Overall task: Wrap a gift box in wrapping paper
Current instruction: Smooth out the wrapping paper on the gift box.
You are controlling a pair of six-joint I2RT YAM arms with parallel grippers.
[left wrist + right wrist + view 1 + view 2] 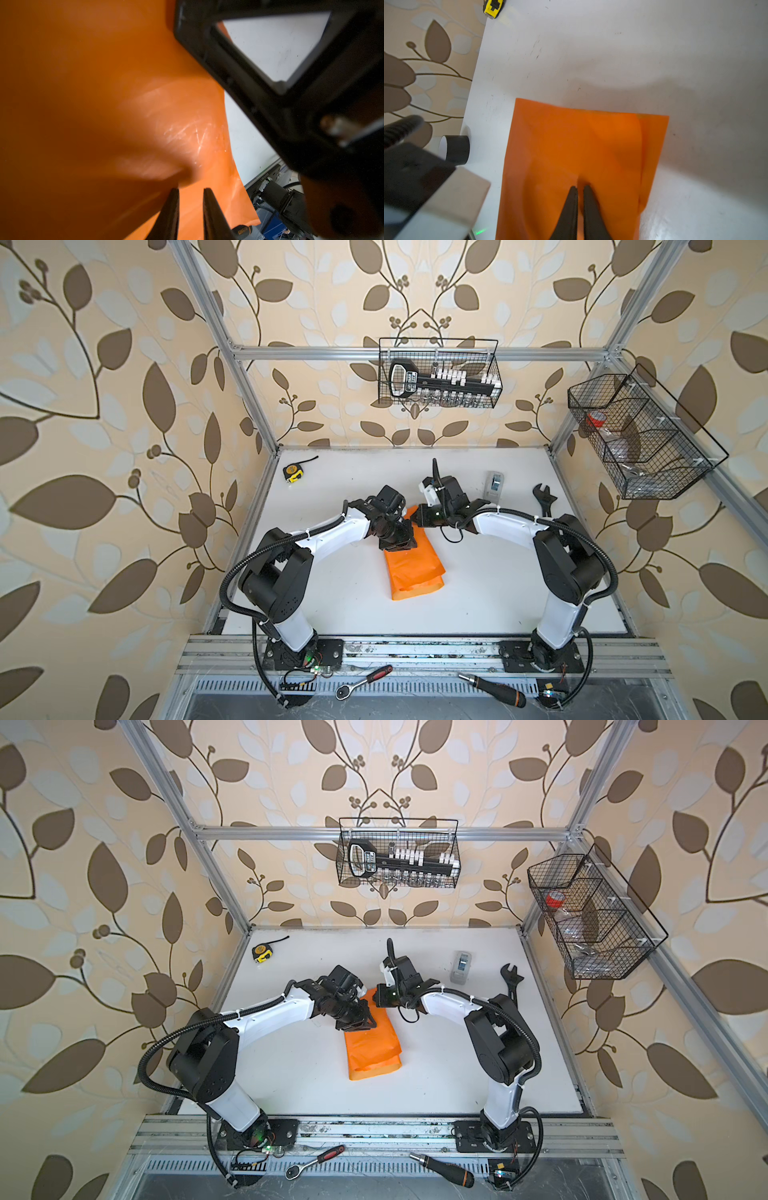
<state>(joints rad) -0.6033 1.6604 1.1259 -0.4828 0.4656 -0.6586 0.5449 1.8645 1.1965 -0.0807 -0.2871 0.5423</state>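
Item: paper (413,568), folded strip, mid-table, long axis near to far. Box hidden, presumably inside. Right gripper (578,187) pinches a ridge at the far end. Left gripper (191,190), just nearer, has fingers almost closed; grip unclear.

**What I can't make out from here**

In both top views the left arm (386,526) covers the far end of the paper (413,572), and I see no fingertips beneath it. The gift box shows in no view. The left gripper (191,190) has its fingers cut off by the picture's edge. The paper behind is a blur, and I can't tell whether the tips pinch it. A blurred black frame (259,87) blocks one side. The right gripper (579,187) is cropped likewise, as is the tape measure (493,7). The basket (606,965) contents are too small to name.
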